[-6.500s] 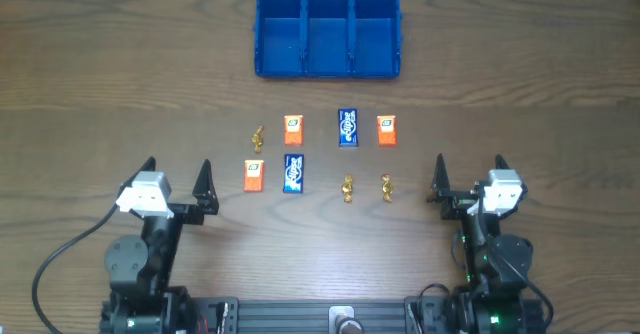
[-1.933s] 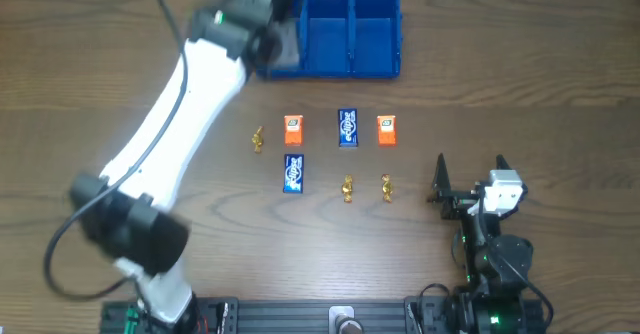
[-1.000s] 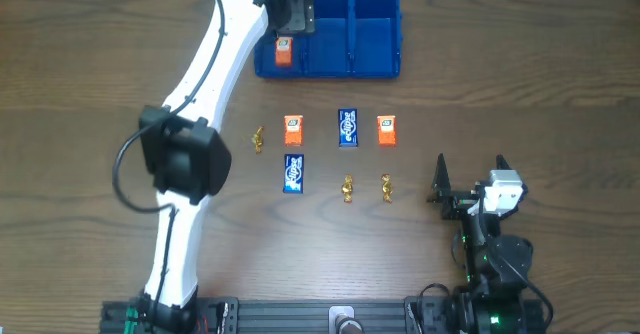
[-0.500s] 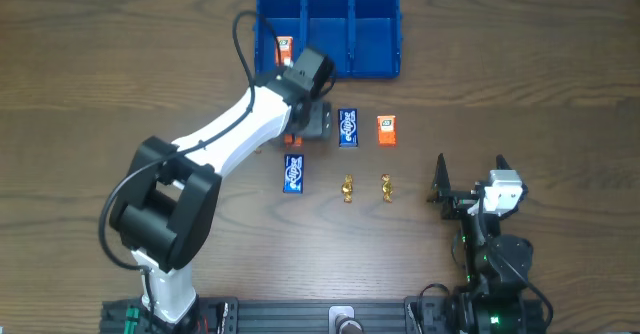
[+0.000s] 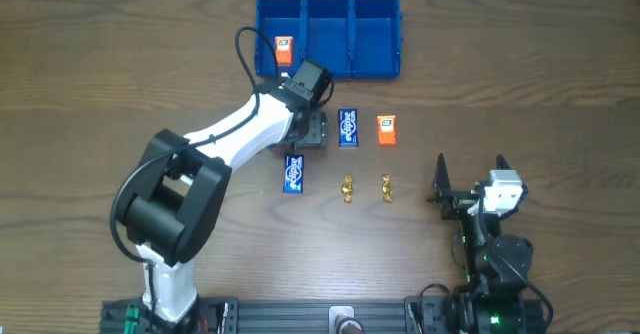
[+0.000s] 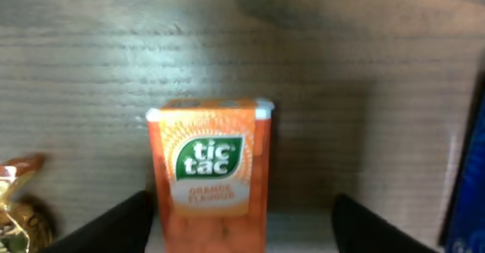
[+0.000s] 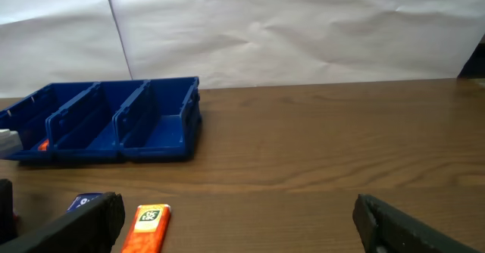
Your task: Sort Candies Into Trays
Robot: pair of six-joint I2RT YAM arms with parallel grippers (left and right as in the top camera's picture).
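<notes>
1. Left gripper (image 5: 306,132) is low over the table (image 5: 520,74), with its fingers spread wide and nothing clamped.
2. Orange box (image 6: 208,170) lies flat between the fingers, label up. It sits closer to one finger (image 6: 114,223); can't tell if they touch.
3. Gold candy (image 6: 19,207) is just outside that same finger.
4. Blue bar (image 5: 347,127) is just outside the other finger, on the gripper's right.
5. Second blue bar (image 5: 294,172) is just beside the gripper, on the side toward the arm bases.
6. Second gold candy (image 5: 347,187) and third gold candy (image 5: 386,185) are right of the gripper and toward the bases, near each other but not touching.
7. Second orange box (image 5: 387,129) lies past the blue bar, further right.
8. Tray (image 5: 328,71) sits beyond the gripper, away from the bases, and has three compartments. Third orange box (image 5: 284,49) is in its left compartment.
9. Right gripper (image 5: 469,172) is well apart to the right, above its own base, with fingers apart and holding nothing.
</notes>
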